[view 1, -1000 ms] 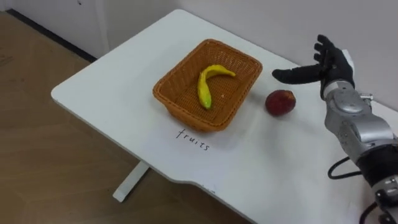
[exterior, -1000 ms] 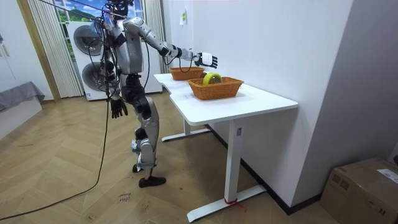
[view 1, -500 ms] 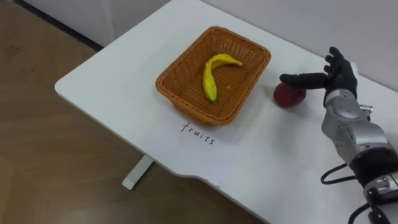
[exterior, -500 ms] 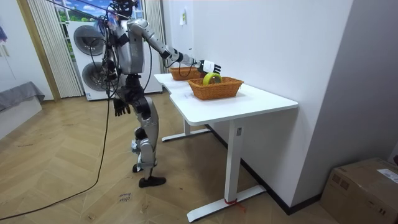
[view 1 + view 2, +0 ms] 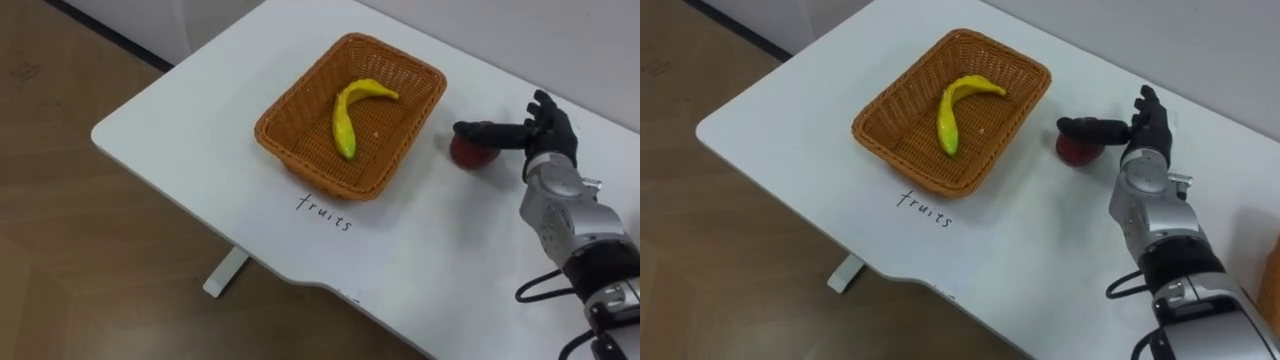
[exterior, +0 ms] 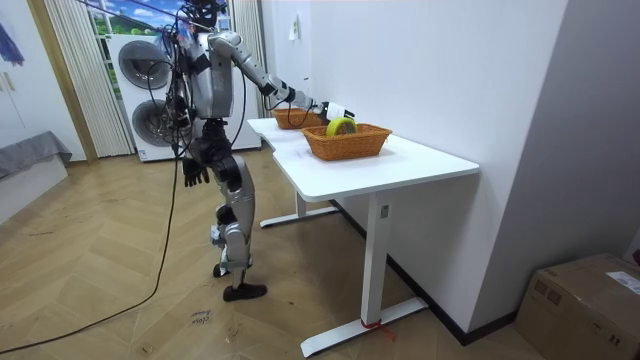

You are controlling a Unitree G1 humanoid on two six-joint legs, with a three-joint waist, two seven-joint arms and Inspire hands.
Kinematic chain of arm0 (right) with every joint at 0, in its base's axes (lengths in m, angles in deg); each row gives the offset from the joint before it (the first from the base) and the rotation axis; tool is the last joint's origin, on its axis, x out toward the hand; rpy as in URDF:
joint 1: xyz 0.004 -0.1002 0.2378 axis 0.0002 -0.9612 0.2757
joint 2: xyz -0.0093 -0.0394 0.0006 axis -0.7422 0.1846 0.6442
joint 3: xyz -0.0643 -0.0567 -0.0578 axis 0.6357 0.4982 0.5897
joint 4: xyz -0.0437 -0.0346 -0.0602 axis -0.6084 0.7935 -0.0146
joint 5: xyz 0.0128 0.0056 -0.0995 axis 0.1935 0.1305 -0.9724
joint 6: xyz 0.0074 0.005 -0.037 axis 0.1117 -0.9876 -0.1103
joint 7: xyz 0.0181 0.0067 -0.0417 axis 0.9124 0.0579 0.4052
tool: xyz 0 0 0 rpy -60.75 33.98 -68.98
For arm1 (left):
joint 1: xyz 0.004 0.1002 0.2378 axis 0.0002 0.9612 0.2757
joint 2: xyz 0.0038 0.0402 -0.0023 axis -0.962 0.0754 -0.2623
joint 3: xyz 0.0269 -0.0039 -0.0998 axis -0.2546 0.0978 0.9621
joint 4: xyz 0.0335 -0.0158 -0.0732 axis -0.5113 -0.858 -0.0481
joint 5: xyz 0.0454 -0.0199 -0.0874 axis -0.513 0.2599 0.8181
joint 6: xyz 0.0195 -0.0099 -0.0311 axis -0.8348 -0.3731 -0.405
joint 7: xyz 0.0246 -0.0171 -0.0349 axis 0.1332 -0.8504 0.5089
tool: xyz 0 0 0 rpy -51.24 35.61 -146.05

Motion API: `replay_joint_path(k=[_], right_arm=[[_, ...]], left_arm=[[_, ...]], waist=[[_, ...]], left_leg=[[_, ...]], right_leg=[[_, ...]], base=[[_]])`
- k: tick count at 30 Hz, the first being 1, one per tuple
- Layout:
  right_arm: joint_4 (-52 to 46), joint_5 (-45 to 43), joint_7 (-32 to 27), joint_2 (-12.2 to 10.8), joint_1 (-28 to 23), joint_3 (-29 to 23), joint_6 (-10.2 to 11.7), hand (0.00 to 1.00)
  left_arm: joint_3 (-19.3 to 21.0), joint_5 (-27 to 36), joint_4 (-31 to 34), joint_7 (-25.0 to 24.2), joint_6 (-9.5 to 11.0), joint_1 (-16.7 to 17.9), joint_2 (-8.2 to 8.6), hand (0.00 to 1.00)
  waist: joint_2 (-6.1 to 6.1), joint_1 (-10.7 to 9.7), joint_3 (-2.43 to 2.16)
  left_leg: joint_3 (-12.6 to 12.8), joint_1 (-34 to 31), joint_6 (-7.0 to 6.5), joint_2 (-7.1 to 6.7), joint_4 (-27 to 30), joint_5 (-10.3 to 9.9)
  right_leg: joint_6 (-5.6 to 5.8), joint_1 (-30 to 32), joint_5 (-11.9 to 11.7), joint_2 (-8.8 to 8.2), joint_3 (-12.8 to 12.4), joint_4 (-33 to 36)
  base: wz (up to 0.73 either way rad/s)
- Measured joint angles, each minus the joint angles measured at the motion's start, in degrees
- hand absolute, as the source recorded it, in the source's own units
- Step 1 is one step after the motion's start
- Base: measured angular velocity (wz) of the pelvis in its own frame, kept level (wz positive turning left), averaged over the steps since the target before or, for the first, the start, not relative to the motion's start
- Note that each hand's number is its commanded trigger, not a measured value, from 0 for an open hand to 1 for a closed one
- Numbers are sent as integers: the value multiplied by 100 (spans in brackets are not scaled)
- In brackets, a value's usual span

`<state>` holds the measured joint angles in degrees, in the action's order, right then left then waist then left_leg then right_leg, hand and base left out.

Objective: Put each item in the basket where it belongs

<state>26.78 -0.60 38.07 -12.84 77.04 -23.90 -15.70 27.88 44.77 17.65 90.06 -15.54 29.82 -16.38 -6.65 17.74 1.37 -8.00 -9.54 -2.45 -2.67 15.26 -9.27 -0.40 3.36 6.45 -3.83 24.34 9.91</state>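
Observation:
A woven orange fruit basket (image 5: 285, 150) stands on the white table (image 5: 180, 130) and holds a yellow banana (image 5: 345, 115). Just to its right, on the table, lies a red apple (image 5: 466, 153). My right hand (image 5: 545, 135) is at the apple with straight fingers, its thumb stretched across the apple's top and its fingers behind it. In the right eye view the same apple (image 5: 1072, 150) sits under the thumb of the right hand (image 5: 1146, 128). In the room view my left hand (image 6: 191, 175) hangs by my hip.
A handwritten label (image 5: 324, 212) marks the table in front of the basket. The table's front edge (image 5: 300, 280) runs close below it, with wood floor beyond. In the room view a second woven basket (image 6: 292, 119) stands further along the table, by the wall.
My right hand has come down and forward onto the apple, so its thumb now lies over the fruit. The whole eye view has shifted slightly.

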Motion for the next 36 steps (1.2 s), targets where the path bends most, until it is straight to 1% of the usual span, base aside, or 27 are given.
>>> replay_joint_path(k=[4, 7, 8, 10, 12, 25, 29, 36], right_arm=[[2, 0, 104, -11, 26, 9, 0, 0], [37, -33, 175, -136, 28, 10, 1, 0], [67, -110, 226, -186, 29, 40, 28, 0], [67, -275, 310, -189, 49, 40, 36, 0], [67, -281, 388, -189, 52, 40, 36, 0], [49, -700, 573, -214, 72, 55, 37, 0], [49, -784, 582, -304, 71, 55, 37, 0], [53, -903, 632, -325, 71, 234, 37, 0]], left_arm=[[0, 5, 3, 0, 4, -2, 23, 0], [-1, 4, 3, 2, 15, -1, 34, 0], [-1, 4, 3, 4, 42, -2, 36, 0], [-1, 3, 4, 4, 89, -9, 39, 0], [-1, 3, 4, 4, 116, -13, 45, 0], [-30, 0, 1, 3, 111, -20, 48, 0], [-24, 0, -4, -8, 108, -20, 48, 0], [-27, -1, -26, -167, 106, -21, 46, 0]], waist=[[-6, 1, 1], [-13, -2, 5], [-32, 1, 11], [-63, 3, 28], [-88, 8, 32], [-99, 22, 27], [-104, 86, 23], [-134, 139, 7]], left_leg=[[1, -19, -1, 3, -3, 12], [18, -7, -1, 2, -21, 22], [17, 11, -1, 0, -68, 44], [11, 3, -1, 0, -89, 51], [11, 4, -1, -1, -101, 50], [72, 33, -2, 7, -178, 67], [130, 93, -3, 20, -217, 67], [129, 100, -3, 17, -217, 67]], right_leg=[[-1, 57, -1, -2, -6, 14], [-1, 58, -1, -3, -6, 20], [-1, 62, 0, -10, -6, 21], [-1, 79, -1, -12, -5, 20], [-1, 80, -1, -13, -5, 16], [0, 96, -1, -6, -26, -16], [0, 79, -1, -6, -54, -15], [0, 62, -1, -10, -29, -14]], base=[[-2], [0], [0], [0], [0], [0], [-8], [-1]])
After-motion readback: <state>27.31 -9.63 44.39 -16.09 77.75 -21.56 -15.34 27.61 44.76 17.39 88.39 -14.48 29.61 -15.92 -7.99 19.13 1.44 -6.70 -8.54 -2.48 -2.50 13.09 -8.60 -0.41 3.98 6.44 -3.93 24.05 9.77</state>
